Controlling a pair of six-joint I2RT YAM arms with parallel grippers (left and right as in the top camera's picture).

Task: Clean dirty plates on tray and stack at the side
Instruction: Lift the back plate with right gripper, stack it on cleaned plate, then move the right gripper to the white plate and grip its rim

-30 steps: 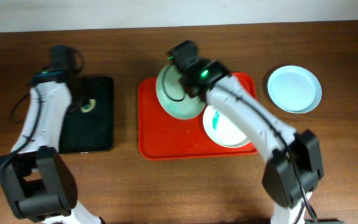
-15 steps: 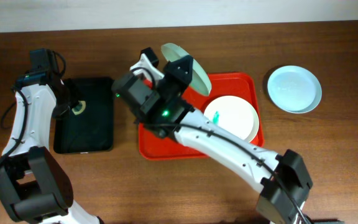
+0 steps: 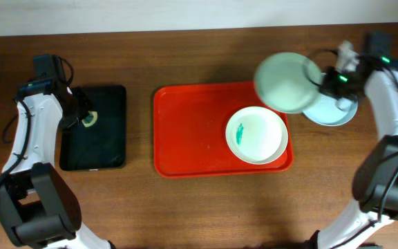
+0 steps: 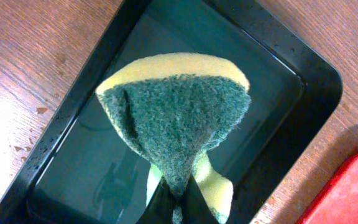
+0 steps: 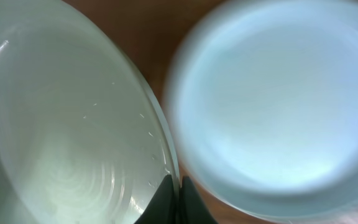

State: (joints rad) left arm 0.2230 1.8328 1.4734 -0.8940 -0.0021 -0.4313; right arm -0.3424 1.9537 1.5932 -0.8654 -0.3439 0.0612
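Mint plate [image 3: 285,83], pinched at its rim by the right jaws, hangs partly over the light blue plate [image 3: 327,116] on the bench beside the tray [image 3: 185,138]. Stacking seems in hand: lower it squarely, then release. Left jaws clamp the sponge [image 4: 179,118].

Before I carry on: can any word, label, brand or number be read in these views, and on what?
None: no text, number or logo can be read in any view.
The mint plate, blue plate, white plate, red tray, black tray and sponge are all unmarked.
The white plate carries only a teal smear, which is not a sign.
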